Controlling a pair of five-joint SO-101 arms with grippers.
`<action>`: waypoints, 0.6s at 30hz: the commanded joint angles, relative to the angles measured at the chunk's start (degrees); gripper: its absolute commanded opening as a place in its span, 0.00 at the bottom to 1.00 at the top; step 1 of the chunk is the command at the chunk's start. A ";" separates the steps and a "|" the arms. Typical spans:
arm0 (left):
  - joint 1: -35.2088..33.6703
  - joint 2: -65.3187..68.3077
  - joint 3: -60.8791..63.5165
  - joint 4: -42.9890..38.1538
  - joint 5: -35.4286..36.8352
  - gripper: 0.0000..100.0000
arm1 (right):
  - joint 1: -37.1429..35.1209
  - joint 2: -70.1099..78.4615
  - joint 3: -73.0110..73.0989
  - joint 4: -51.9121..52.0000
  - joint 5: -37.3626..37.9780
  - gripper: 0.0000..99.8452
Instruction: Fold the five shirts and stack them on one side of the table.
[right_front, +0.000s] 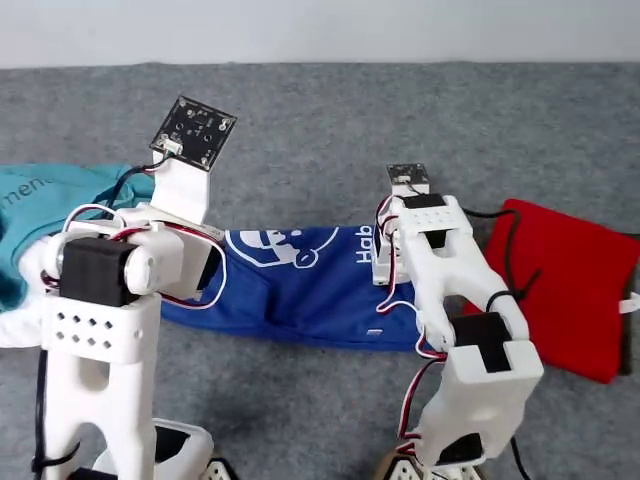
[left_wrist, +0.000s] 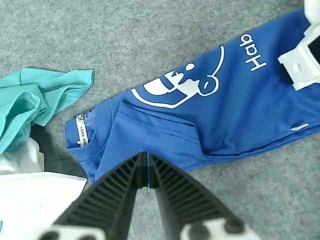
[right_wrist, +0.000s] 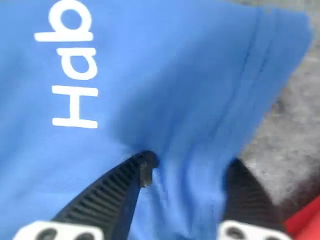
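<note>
A blue shirt (right_front: 300, 285) with white print lies folded into a long strip across the middle of the grey table (right_front: 330, 120). My left gripper (left_wrist: 148, 159) is at the collar end of the blue shirt (left_wrist: 235, 100), shut, with nothing between its fingers. My right gripper (right_front: 385, 265) is at the other end. Its fingers are open and press down on the blue shirt (right_wrist: 150, 75), and a ridge of cloth bunches between them at my right gripper (right_wrist: 192, 175). A folded red shirt (right_front: 560, 285) lies at the right side.
A crumpled teal shirt (right_front: 40, 200) and a white shirt (right_front: 15, 325) lie at the left edge, close to the blue collar; both show as the teal shirt (left_wrist: 45, 90) and the white shirt (left_wrist: 30, 195). The red shirt's corner (right_wrist: 307, 220) is just beside my right gripper.
</note>
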 joint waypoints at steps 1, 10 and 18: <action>-0.44 -1.49 -0.31 1.14 -0.44 0.02 | -1.45 0.84 -1.14 -1.27 0.35 0.10; -0.44 -1.49 -0.31 1.14 -0.53 0.02 | 0.66 -1.71 -0.97 -1.19 0.35 0.01; -0.44 -1.49 -0.66 1.14 -0.53 0.02 | 4.09 -12.62 -1.05 5.93 8.26 0.01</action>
